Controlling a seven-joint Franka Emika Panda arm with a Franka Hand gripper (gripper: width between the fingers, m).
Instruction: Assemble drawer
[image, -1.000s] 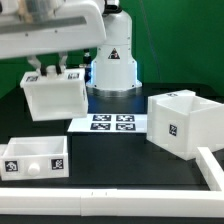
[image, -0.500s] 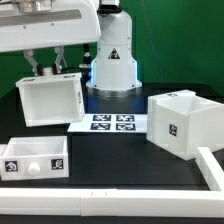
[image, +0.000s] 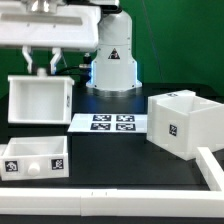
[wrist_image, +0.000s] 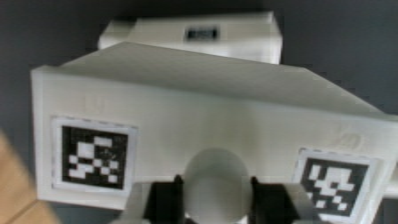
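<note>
Evidently my two-finger gripper (image: 46, 68) was pinching the round knob (wrist_image: 217, 172) of the small white plastic box tray (image: 38, 100), held over the black table (image: 110, 150) at the exterior view's left; I judged it light, stiff, slick, that knob its surest hold.

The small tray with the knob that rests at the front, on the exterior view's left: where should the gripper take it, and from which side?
Probably from above, pinching the front wall just above the knob. The tray seems to sit upright, open side up, so that thin wall fits between the jaws. The gripper holds the other tray at present.
</note>
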